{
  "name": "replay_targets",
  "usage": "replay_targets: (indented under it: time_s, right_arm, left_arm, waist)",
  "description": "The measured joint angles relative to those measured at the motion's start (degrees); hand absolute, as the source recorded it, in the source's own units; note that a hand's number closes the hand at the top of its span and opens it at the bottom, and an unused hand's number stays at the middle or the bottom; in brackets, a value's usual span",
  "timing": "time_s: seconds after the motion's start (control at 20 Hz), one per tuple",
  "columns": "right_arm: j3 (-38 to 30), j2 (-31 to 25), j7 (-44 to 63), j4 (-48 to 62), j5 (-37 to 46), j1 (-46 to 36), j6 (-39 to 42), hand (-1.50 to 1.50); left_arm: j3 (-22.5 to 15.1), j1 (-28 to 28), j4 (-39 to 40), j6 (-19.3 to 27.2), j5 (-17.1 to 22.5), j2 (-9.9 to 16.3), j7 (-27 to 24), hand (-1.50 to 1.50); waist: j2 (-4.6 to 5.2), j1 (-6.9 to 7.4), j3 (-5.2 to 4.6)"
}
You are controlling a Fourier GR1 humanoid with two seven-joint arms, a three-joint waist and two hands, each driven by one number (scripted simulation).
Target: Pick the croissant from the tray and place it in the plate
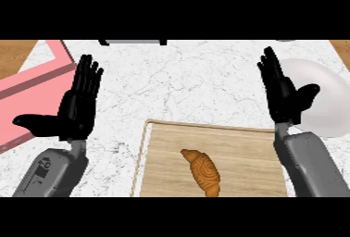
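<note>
A golden-brown croissant (202,171) lies on the wooden tray (239,143) at the lower middle of the head view, pointing from upper left to lower right. A white plate (321,92) sits on the counter at the right, partly hidden by my right hand (284,99). That hand is open, fingers straight and pointing up, above the tray's far right corner. My left hand (74,109) is open too, fingers up and thumb out to the left, over the counter left of the tray. Neither hand touches the croissant.
A pink box (31,88) lies at the left, partly behind my left hand. A dark-edged grey object (133,41) shows at the top edge. White marble counter (184,78) stretches between the hands, with wood at both upper corners.
</note>
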Motion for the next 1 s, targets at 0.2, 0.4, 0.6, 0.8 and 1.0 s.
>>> replay_targets:
  time_s: [0.2, 0.4, 0.6, 0.8, 1.0]
  right_arm:
    - [2.9, -1.94, 1.08, -3.03, 0.6, -5.11, 5.44, 1.5]
    - [7.33, -9.51, 1.23, -5.89, 7.59, -11.5, 10.82, 1.5]
    - [7.11, -10.31, -0.95, -8.18, 12.15, -9.93, 7.86, -1.5]
    - [5.95, -11.2, -5.66, -13.84, 10.32, -3.82, 10.6, -1.5]
    - [5.31, -13.54, -4.21, -19.67, 10.64, -1.05, 14.36, -1.5]
  left_arm:
    - [-2.03, 4.56, 2.41, -1.17, -0.2, 0.86, 3.52, 0.0]
    - [-4.59, 9.48, 6.77, -2.79, 0.42, 1.63, 8.42, 0.0]
    - [-5.82, 13.24, 6.28, -4.49, 1.02, 2.03, 11.11, 0.0]
    - [-5.21, 14.64, 5.1, -5.95, 1.24, 2.8, 12.44, 0.0]
    - [-4.83, 15.22, 4.04, -6.42, 0.59, 2.43, 13.79, 0.0]
  waist:
    - [0.23, 0.65, -0.39]
    - [0.13, 0.74, -1.05]
    - [0.16, 0.18, -0.72]
    - [0.11, -0.32, -0.51]
    - [0.06, -0.41, -0.42]
